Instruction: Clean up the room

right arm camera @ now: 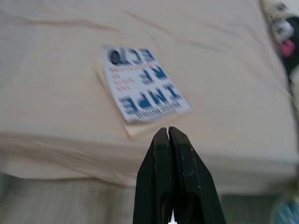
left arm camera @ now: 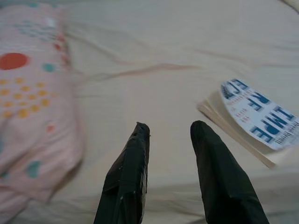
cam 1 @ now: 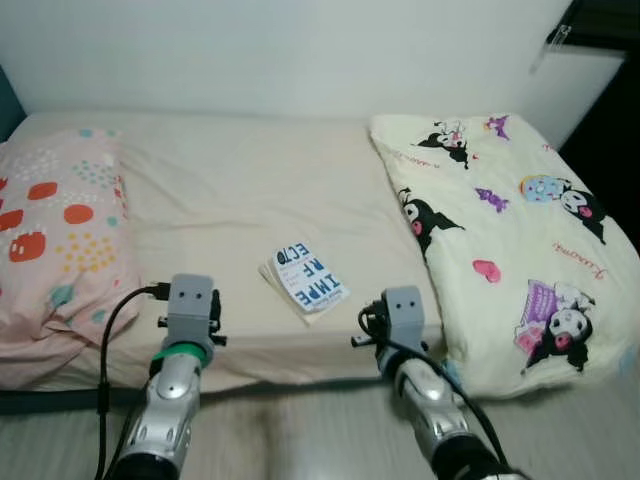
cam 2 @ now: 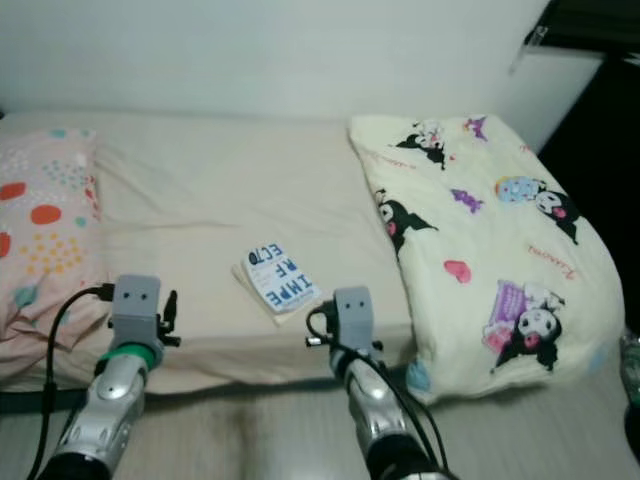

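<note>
both my arms reach forward over the bed's (cam 1: 250,180) near edge, left gripper (left arm camera: 170,135) spread apart, right gripper (right arm camera: 168,133) pressed closed just short of the book (cam 1: 307,280).

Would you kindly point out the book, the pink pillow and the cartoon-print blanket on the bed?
book (cam 1: 306,279), left eye view, middle of its white and blue cover.
pink pillow (cam 1: 62,230), left eye view, its dotted top face.
cartoon-print blanket (cam 1: 505,235), left eye view, its pale yellow middle.
</note>
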### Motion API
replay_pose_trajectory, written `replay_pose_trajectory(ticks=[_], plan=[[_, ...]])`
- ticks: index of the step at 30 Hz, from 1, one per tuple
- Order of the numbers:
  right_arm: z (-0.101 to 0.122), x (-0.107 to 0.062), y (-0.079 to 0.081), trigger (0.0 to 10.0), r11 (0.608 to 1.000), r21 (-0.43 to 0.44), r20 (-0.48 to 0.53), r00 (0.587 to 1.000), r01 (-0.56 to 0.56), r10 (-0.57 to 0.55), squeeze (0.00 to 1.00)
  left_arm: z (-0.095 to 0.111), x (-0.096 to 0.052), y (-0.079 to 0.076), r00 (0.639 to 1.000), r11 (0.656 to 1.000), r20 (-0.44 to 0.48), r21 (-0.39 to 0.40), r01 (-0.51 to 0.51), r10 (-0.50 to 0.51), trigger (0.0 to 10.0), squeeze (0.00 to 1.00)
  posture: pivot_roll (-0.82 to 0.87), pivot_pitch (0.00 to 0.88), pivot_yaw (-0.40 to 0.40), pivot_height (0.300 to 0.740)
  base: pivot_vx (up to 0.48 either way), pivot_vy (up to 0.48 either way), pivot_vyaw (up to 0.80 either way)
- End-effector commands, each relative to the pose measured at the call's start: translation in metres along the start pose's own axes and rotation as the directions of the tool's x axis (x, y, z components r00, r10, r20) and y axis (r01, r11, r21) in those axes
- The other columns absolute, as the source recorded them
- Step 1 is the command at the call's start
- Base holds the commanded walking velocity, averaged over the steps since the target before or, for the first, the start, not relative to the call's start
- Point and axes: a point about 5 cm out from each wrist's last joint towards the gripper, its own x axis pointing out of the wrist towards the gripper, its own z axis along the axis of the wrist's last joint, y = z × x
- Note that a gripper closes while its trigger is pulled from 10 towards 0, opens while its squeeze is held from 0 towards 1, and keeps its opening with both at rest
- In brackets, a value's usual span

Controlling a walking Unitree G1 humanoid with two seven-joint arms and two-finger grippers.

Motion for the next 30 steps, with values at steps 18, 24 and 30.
replay_pose_trajectory(ticks=[18, 24, 30], plan=[[-0.0036, -0.0010, 0.0019, 10.0, 1.000, 0.020, -0.012, 1.000, 0.000, 0.000, 0.00, -0.0001, -0.0025, 0.0011, 1.000, 1.000, 0.019, -0.012, 0.007, -0.006, 10.0, 0.00, 0.03, 0.000, -0.009, 0.740, 0.277, 0.000, 0.00], [-0.0033, -0.0007, 0.0023, 10.0, 1.000, 0.024, -0.012, 1.000, 0.001, 0.000, 0.00, -0.0012, -0.0026, 0.0005, 1.000, 1.000, 0.010, -0.001, 0.002, -0.002, 10.0, 0.00, 0.03, 0.000, -0.006, 0.740, 0.000, 0.000, 0.00], [-0.0029, -0.0009, 0.0023, 10.0, 1.000, 0.031, -0.007, 1.000, -0.003, 0.003, 0.00, -0.0004, -0.0020, 0.0005, 1.000, 1.000, 0.016, 0.000, -0.002, 0.002, 10.0, 0.00, 0.03, 0.000, -0.007, 0.740, 0.000, 0.000, 0.00]])
